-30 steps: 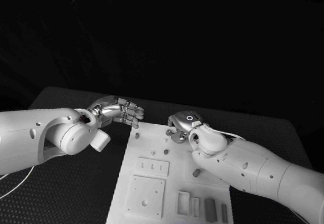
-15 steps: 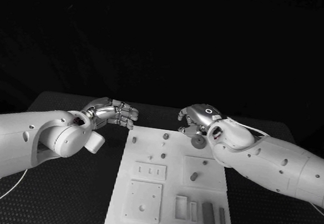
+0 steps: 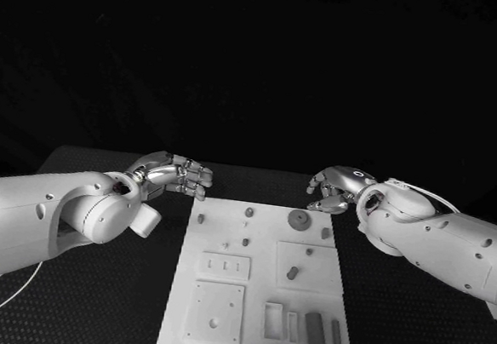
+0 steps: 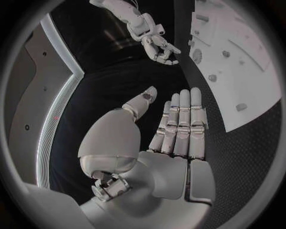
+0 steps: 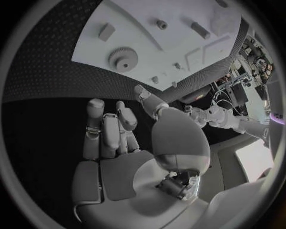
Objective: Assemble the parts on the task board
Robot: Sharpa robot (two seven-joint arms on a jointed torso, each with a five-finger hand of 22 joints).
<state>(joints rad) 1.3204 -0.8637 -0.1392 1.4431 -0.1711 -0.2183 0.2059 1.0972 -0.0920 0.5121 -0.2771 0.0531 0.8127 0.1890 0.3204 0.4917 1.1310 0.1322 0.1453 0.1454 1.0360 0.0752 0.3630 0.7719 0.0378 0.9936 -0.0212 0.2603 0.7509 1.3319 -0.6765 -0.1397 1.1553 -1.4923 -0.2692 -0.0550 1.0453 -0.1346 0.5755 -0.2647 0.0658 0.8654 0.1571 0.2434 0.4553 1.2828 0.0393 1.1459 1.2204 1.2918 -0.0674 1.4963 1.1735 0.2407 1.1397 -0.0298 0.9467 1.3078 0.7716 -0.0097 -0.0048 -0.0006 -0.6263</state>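
2 white arms reach over a black table [image 3: 97,289] toward the far end of the white task board [image 3: 258,311], which lies lengthwise in the middle of the table. The left hand [image 3: 178,175] hovers over the bare table just beside the board's far left corner; in the left wrist view its fingers [image 4: 181,119] lie straight and side by side, the thumb set apart, and nothing is in the palm. The right hand [image 3: 339,189] hangs just beyond the board's far right corner, its fingers loosely curled and apart; the right wrist view shows the palm [image 5: 128,167] empty. A round toothed gear [image 3: 300,220] lies flat on the board near its far right edge, close to the right hand but not touching it; the same gear [image 5: 123,59] shows from the right wrist camera. Several small pegs stand in the board's far half, among them 1 peg [image 3: 249,212] left of the gear. Nearer the robot, a raised square plate [image 3: 308,264] carries a short dark peg [image 3: 293,272], a small plate with 3 slots [image 3: 224,266] lies to its left, and a larger square plate [image 3: 216,312] sits below that. At the near right, 2 dark bars [image 3: 314,330] lie side by side next to a pale slotted holder [image 3: 273,320].
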